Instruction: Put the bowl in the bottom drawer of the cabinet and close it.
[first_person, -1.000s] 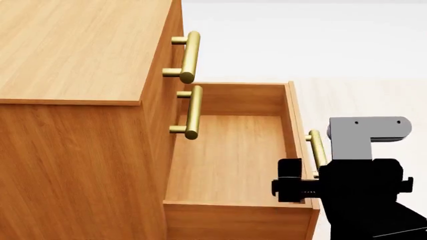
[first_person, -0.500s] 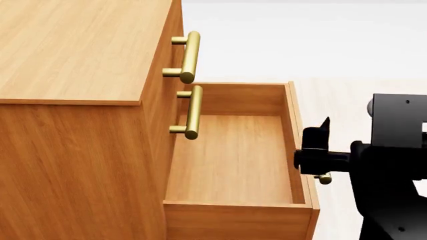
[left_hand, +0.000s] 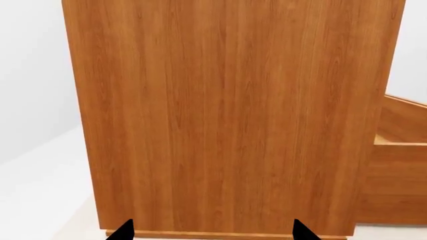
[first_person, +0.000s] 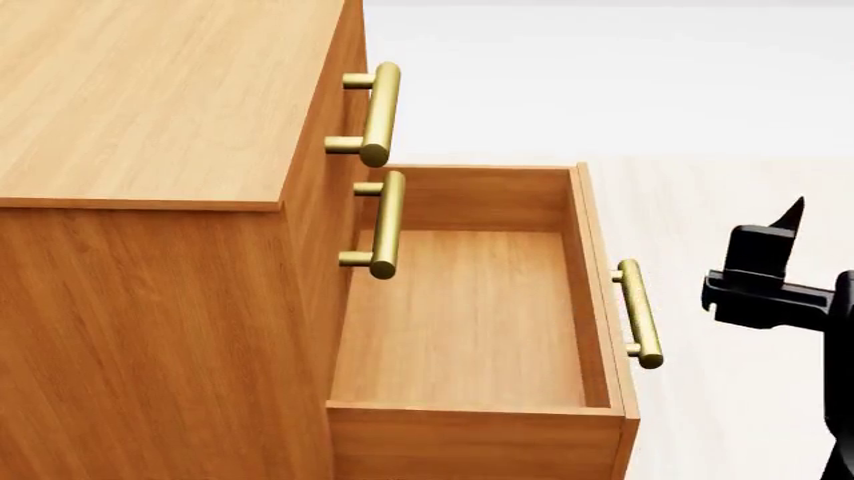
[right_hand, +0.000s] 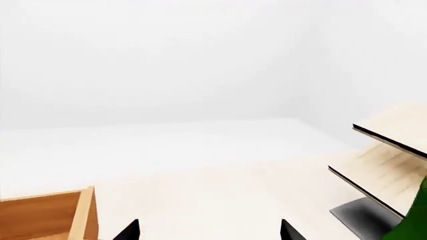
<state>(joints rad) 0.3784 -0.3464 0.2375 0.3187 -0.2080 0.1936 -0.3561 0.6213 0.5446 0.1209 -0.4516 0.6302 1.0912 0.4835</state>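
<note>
The cabinet (first_person: 147, 200) fills the left of the head view, its two upper drawers shut. The bottom drawer (first_person: 461, 320) stands pulled out with nothing inside, its brass handle (first_person: 638, 313) free. The bowl is out of view. My right gripper (right_hand: 208, 232) is open and holds nothing; in the head view one black finger (first_person: 790, 215) shows to the right of the handle, apart from it. My left gripper (left_hand: 212, 232) is open and faces the cabinet's plain side panel (left_hand: 233, 115) from close by, and the open drawer (left_hand: 397, 150) shows past the panel's edge.
In the right wrist view a pale wooden slanted rack (right_hand: 390, 150) stands on a dark grey base (right_hand: 360, 215), with a green object (right_hand: 417, 215) at the frame's edge. A corner of the open drawer (right_hand: 53, 215) shows too. Pale floor surrounds the cabinet.
My right gripper has drawn back from the bottom drawer's handle, moving right and upward and turning. The drawer has stayed open in the same place.
</note>
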